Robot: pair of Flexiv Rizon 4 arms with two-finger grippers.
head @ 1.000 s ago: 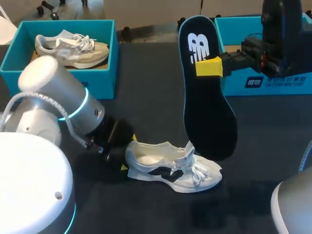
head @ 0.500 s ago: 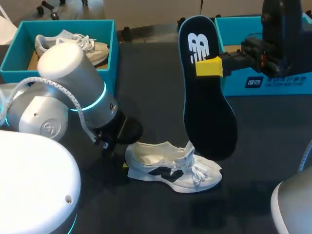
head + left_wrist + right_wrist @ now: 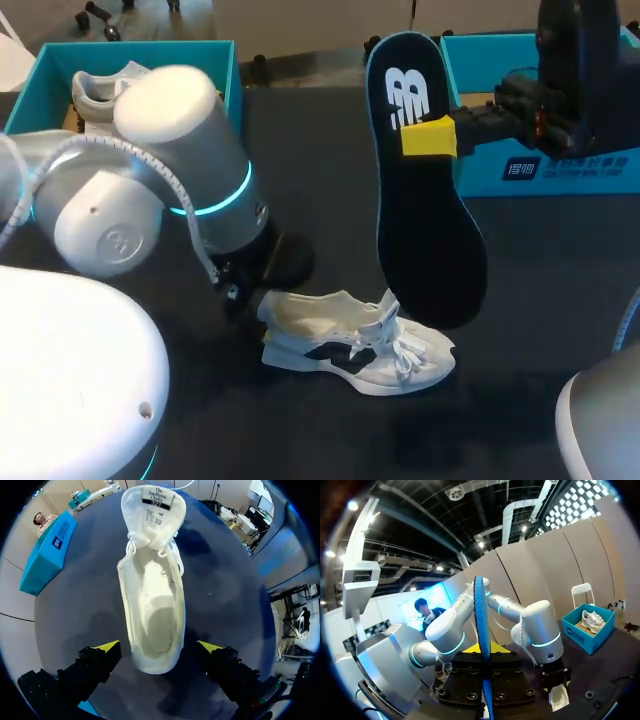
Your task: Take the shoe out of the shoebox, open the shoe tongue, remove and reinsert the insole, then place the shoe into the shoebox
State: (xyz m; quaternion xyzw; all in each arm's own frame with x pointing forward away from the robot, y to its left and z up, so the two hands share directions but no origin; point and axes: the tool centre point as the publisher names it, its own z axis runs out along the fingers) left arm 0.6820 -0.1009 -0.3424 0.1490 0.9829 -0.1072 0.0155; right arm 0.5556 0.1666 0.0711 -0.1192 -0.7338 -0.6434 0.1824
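- Step in hand, as I judge it: the insole (image 3: 425,220) is out, and reinsertion comes next.
- The right gripper (image 3: 430,137) is clamped on the insole, holding it upright with its lower end well above the shoe (image 3: 350,345).
- The shoe lies on the table (image 3: 320,180), near the middle.
- The left gripper (image 3: 158,647) is spread, one finger on each side of the heel, neither touching.
- Next move: bring the left gripper forward to the tongue, then slide the insole into the opening.
- The far-left box (image 3: 120,46) holds another shoe (image 3: 100,90); what the far-right box (image 3: 570,170) holds is hidden.

White shoe (image 3: 352,348) sits upright; black insole (image 3: 428,235) hangs vertically above it.
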